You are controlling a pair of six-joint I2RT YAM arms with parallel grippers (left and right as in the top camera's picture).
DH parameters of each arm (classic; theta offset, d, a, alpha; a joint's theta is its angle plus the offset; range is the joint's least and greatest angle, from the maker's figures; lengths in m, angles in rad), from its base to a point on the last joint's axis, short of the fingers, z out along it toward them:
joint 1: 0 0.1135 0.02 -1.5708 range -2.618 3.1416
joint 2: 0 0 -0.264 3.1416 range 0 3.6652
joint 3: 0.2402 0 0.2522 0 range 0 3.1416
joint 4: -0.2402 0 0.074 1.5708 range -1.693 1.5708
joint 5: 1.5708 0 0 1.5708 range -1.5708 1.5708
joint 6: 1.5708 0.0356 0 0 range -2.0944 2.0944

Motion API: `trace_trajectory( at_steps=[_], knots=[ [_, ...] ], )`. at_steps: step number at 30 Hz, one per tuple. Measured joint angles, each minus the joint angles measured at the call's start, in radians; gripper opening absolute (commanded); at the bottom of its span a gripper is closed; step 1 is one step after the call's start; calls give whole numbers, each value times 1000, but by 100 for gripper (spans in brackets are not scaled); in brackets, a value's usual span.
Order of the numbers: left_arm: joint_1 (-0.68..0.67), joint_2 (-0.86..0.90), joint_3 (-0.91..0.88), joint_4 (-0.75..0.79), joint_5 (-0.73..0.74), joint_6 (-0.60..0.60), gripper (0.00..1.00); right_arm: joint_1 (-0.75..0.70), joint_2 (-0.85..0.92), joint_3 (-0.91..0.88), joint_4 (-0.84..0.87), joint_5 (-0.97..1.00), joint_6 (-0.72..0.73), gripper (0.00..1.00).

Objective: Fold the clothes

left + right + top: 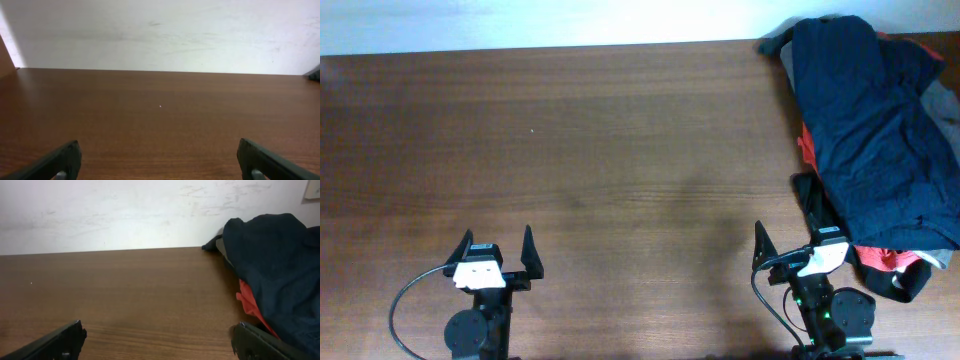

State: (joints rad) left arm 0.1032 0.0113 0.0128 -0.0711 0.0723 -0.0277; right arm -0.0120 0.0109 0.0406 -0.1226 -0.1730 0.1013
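Observation:
The dark navy shorts (875,130) lie crumpled on top of a heap of clothes at the table's right edge; they also show in the right wrist view (277,275). My left gripper (500,252) is open and empty near the front edge at the left, its fingers wide apart (159,162). My right gripper (786,243) is open and empty near the front edge, just left of the heap's near end (157,340). Its right finger is close to the clothes.
Under the shorts lie a red garment (806,148), a grey garment (942,110) and a red-and-black piece (892,268). The red one shows in the right wrist view (250,305). The brown wooden table (590,150) ends at a white wall (160,30).

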Motion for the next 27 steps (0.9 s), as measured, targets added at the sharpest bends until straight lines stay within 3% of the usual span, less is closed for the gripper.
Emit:
trace_trajectory(
  at_steps=[27],
  knots=[
    [0,0,0,10,2,0,99,0,0,0,0,0,0,99]
  ],
)
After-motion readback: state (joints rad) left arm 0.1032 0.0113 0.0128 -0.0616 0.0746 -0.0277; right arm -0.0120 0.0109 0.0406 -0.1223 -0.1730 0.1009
